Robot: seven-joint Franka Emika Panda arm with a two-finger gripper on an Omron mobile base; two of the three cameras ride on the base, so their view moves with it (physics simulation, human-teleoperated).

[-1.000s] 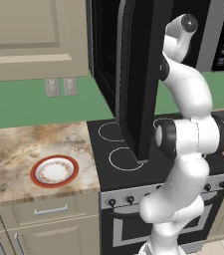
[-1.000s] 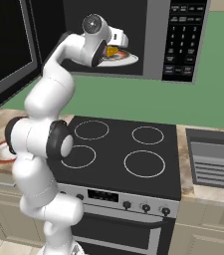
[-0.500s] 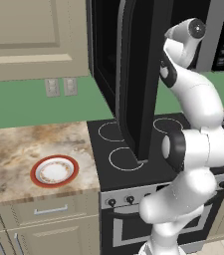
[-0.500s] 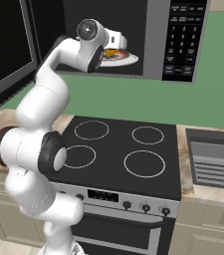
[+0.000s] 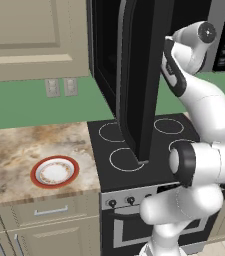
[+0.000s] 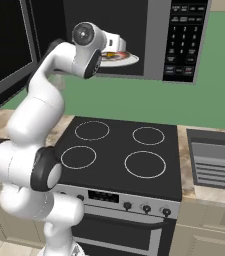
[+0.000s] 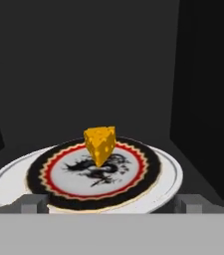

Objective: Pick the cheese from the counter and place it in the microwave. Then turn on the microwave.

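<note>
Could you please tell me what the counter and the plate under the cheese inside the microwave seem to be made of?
The counter looks like polished stone, going by its beige-brown marbled veining. The plate under the cheese inside the microwave looks like glazed ceramic: smooth white rim, printed black-and-red pattern. Both are rendered, so this is only appearance.

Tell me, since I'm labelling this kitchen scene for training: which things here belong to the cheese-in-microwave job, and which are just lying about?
Part of the job:
- cheese, on the patterned plate inside
- microwave, door open
- counter
- gripper, fingers open, holding nothing

Just lying about:
- red-rimmed plate on the counter
- stovetop
- sink
</note>
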